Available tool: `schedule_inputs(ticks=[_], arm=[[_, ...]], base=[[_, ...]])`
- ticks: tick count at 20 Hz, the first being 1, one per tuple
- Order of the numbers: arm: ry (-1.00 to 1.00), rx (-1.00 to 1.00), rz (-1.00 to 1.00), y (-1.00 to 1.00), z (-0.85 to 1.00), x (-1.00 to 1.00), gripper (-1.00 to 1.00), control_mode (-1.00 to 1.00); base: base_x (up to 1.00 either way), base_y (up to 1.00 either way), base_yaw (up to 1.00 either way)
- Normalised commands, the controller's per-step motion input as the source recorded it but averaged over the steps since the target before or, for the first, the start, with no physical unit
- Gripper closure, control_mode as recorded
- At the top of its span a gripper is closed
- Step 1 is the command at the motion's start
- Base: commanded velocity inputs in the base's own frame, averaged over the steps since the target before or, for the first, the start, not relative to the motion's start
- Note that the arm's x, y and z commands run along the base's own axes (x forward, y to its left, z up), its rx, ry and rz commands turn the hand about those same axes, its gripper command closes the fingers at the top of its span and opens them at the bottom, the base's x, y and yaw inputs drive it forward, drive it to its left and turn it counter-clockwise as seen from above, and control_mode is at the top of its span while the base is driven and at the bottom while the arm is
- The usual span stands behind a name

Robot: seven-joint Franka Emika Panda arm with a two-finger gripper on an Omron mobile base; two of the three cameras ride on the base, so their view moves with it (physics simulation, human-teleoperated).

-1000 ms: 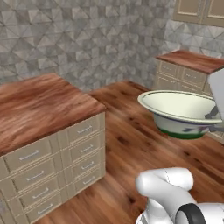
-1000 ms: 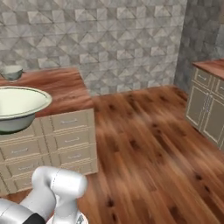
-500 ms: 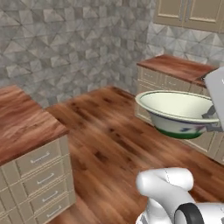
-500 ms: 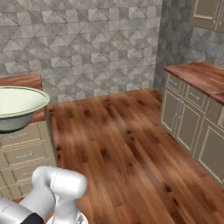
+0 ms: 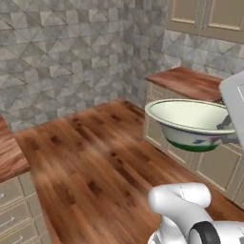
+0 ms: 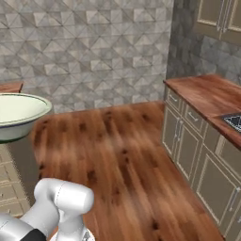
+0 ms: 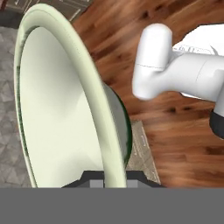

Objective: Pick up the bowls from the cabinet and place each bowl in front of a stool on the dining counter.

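Above the reddish wood floor [image 5: 90,157], the wide bowl [image 5: 190,121] rides in the air, held level with its pale inside facing up. The left base view shows the gripper [image 5: 228,129] at the bowl's right edge, its dark fingers clamped together on the flared rim, with the green-painted underside showing below. Behind the bowl in that view runs a brown-topped counter [image 5: 188,81] on cream base cabinets, with tan wall cabinets [image 5: 205,16] above. The right base view catches the bowl [image 6: 19,115] at its left edge, cut off by the frame, and shows what the other does not: a long counter [image 6: 207,96] down the right side with a dark inset toward its near end. The hand view looks along the rim [image 7: 85,94] edge-on, cream inside to the left, dark outside to the right, the rim running down between the finger tips
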Motion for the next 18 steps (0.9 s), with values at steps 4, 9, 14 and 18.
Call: schedule_inputs(ticks=[4, 9, 14, 18], arm=[[0.00, 0.00, 0.00, 0.00, 0.00, 0.00, 1.00, 1.00], [0.00, 0.00, 0.00, 0.00, 0.00, 0.00, 1.00, 1.00], [0.00, 0.00, 0.00, 0.00, 0.00, 0.00, 1.00, 1.00], [0.00, 0.00, 0.00, 0.00, 0.00, 0.00, 1.00, 1.00]], base=[[1.00, -0.75, 0.51], [1.00, -0.61, 0.53], [1.00, -0.31, 0.38], [1.00, -0.16, 0.32]])
